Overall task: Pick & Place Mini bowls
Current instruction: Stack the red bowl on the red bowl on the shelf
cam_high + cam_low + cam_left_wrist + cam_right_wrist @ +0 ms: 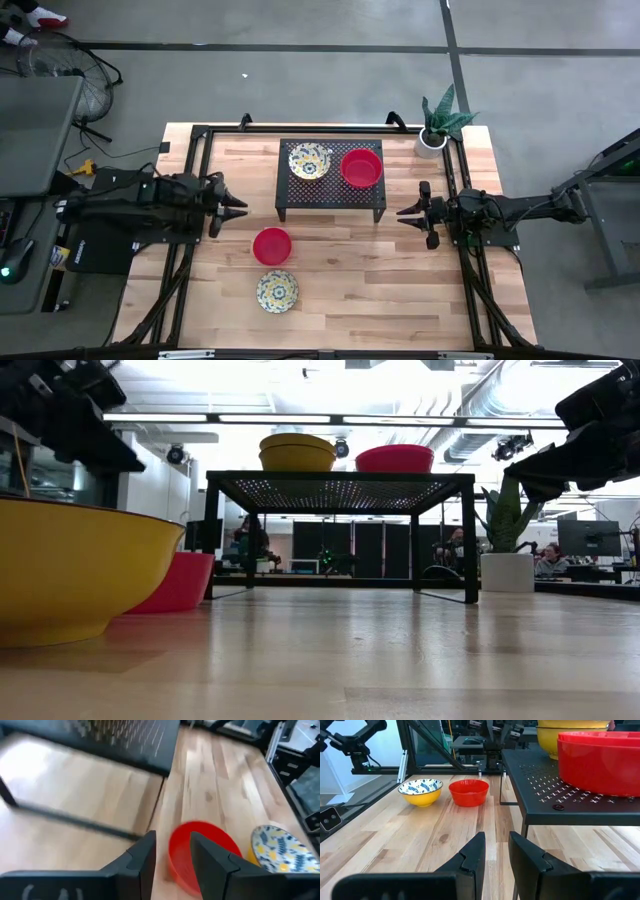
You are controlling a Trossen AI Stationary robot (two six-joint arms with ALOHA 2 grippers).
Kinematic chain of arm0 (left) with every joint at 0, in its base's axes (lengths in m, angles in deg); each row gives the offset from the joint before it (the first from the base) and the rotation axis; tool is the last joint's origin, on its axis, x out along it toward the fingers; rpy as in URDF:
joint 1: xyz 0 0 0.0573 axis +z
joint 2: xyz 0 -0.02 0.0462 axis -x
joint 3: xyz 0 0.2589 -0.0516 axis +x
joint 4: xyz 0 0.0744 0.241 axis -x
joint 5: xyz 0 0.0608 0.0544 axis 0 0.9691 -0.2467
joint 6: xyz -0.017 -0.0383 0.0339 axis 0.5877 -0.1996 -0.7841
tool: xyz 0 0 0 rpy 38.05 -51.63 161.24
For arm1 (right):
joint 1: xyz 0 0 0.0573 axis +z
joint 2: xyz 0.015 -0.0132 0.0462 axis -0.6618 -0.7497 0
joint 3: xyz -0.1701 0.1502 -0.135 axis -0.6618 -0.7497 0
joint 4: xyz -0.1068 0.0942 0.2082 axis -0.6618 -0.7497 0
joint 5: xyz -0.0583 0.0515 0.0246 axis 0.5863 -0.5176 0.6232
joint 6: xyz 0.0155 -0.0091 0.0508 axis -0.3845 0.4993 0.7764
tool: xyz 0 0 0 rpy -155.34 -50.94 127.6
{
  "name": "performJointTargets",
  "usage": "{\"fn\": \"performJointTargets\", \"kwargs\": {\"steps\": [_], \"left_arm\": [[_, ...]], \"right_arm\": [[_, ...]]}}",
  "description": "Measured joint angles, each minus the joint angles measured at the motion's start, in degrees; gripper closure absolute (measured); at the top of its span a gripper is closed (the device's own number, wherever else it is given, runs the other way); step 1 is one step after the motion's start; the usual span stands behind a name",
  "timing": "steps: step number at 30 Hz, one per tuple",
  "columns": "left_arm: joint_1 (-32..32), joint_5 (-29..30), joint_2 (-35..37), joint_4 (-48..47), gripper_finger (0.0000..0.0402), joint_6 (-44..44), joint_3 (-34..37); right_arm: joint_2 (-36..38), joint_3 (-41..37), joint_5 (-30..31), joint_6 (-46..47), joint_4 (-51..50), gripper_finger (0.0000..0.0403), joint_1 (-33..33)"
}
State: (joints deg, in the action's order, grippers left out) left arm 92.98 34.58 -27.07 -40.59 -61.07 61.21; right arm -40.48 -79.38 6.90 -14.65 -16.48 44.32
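A black mesh rack (330, 192) stands mid-table. It carries a cream floral bowl (310, 160), yellow outside, and a red bowl (361, 168). In the low view the yellow one (297, 452) looks like two nested bowls. A second red bowl (272, 245) and a second floral bowl (277, 291) rest on their bases on the wood nearer the front. My left gripper (236, 207) is open and empty, left of the rack, above the table. My right gripper (404, 214) is open and empty, right of the rack. Each points toward the rack.
A white plant pot (431, 140) stands at the far right corner behind the rack. Black frame rails (195, 150) run along the table's left, far and right sides. Bare wood lies between the rack and the near edge, right of the two bowls.
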Motion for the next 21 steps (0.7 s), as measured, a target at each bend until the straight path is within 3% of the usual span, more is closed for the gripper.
{"fn": "performJointTargets", "kwargs": {"steps": [9, 21], "left_arm": [[-1.4, -4.1, -13.8, -4.8, 0.0284, 9.6, -5.3], [-16.7, 7.4, -32.8, -4.8, 0.0284, 28.6, -11.5]], "right_arm": [[0.0, 0.0, 0.0, 0.0, 0.0, 0.0329, 0.0], [0.0, 0.0, 0.0, 0.0, 0.0, 0.0329, 0.0]]}}
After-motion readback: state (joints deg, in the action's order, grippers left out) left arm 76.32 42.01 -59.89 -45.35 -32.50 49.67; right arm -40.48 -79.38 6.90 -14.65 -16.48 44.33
